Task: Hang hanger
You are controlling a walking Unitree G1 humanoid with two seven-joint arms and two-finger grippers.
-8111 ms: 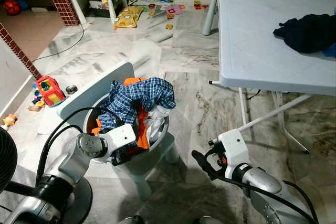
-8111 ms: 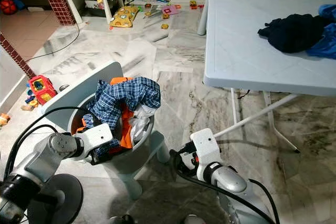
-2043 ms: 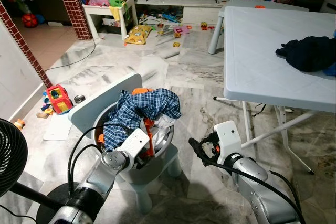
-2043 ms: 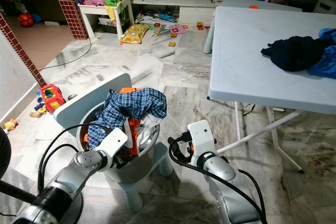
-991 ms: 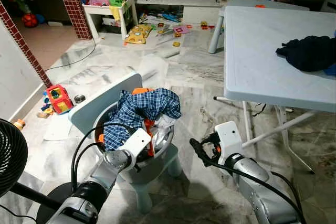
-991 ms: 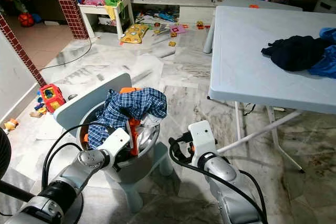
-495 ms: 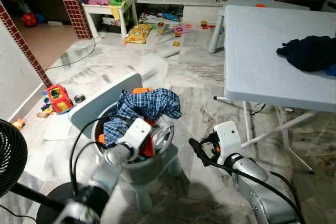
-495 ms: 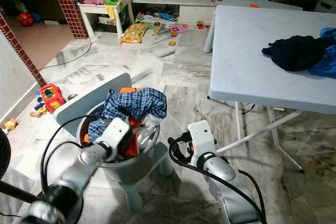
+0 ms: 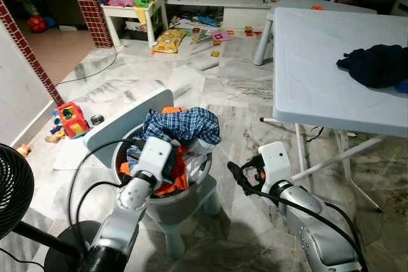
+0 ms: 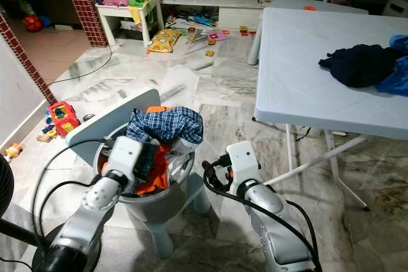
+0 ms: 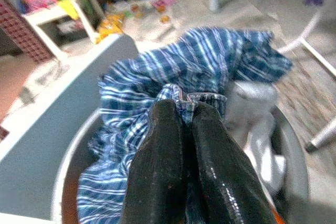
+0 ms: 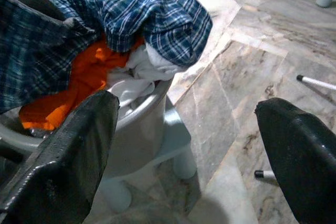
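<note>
A black fan [image 9: 11, 189] stands at the far left, well left of a grey basin [image 9: 167, 199]. The basin sits on a small pale chair [image 9: 124, 125] and is heaped with clothes: a blue checked shirt [image 9: 182, 125] on top, an orange garment [image 9: 175, 179] and a white one [image 9: 201, 149] beneath. The left gripper [image 11: 181, 116] is over the basin's near left side, its two black fingers [image 11: 160, 150] pressed together and pinching a fold of the checked shirt. No hanger can be made out among the clothes. Just right of the basin, the right gripper [image 12: 184, 140] hangs above the marble floor [image 9: 236, 81], its fingers [image 12: 63, 156] spread wide apart and grasping nothing. Further right of the basin stands a pale blue folding table [image 9: 319, 74] with a dark bundle of clothing [image 9: 376, 63] on its far right part. Behind the basin, toys [image 9: 167, 36] lie scattered on the floor near a low white bench [image 9: 131, 6]
</note>
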